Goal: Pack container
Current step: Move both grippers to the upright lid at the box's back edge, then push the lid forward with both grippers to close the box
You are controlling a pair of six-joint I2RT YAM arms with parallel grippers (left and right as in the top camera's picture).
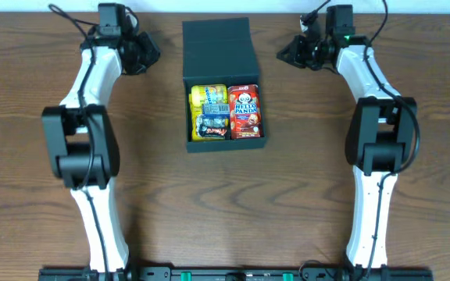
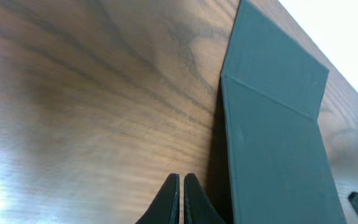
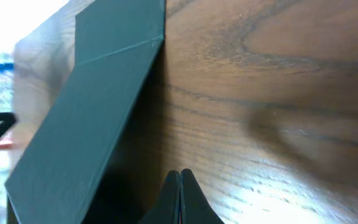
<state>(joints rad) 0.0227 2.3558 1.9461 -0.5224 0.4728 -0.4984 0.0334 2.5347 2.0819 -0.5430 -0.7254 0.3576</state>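
You have the wooden table [image 1: 287,203] under everything. The container [image 1: 225,147] sits at its far middle between the two arms, with its lid flap [image 1: 216,39] folded open toward the back edge. The left gripper [image 2: 181,180] hangs just beside the flap's left side, fingers pressed together on nothing. The right gripper [image 3: 179,175] is at the flap's right side, likewise closed and empty. Inside the container, a red Hello Panda pack [image 1: 244,112] fills the right half, a yellow pack [image 1: 207,95] lies at the left rear, and small wrappers [image 1: 212,125] are in front of it.
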